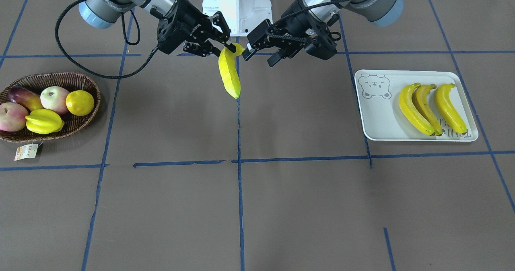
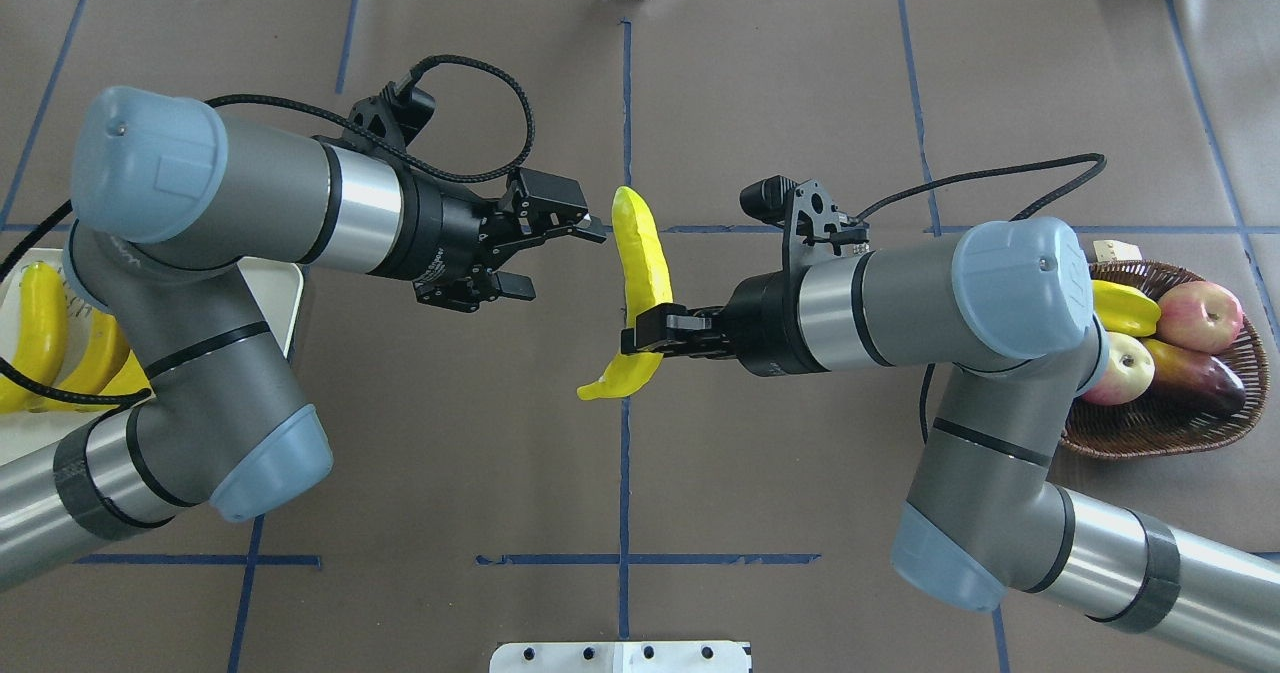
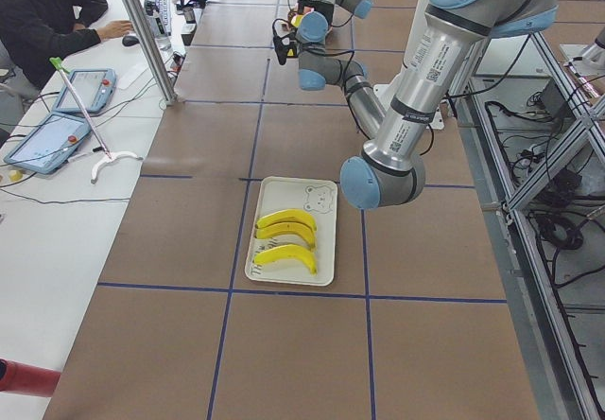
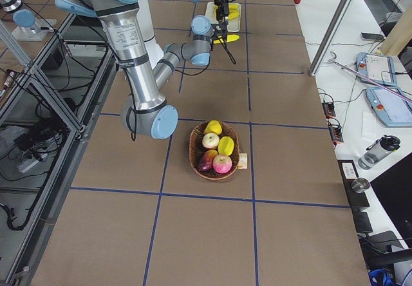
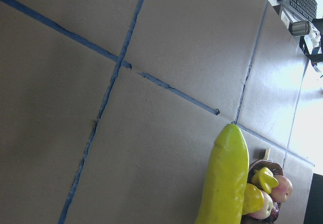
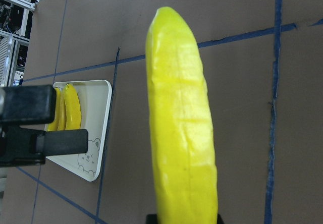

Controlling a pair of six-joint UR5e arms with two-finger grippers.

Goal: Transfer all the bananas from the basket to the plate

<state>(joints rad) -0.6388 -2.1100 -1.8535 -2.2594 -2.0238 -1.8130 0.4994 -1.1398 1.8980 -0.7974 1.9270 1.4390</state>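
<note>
Banana [image 2: 640, 253], 1 of 4: clamped by right end effector [image 2: 648, 331] above tabletop [image 2: 800, 453]; left end effector [image 2: 552, 256] spread, empty. Risk: early release at handover drops it.

We find three bananas [image 1: 430, 109] on the plate [image 1: 378, 120] at the desk's [image 1: 281, 206] left end, the basket [image 1: 54, 75] at its right end, and a fourth banana [image 1: 229, 75] over the middle, held in the right end effector [image 2: 650, 330], the left end effector [image 2: 560, 261] just beside it.
</note>
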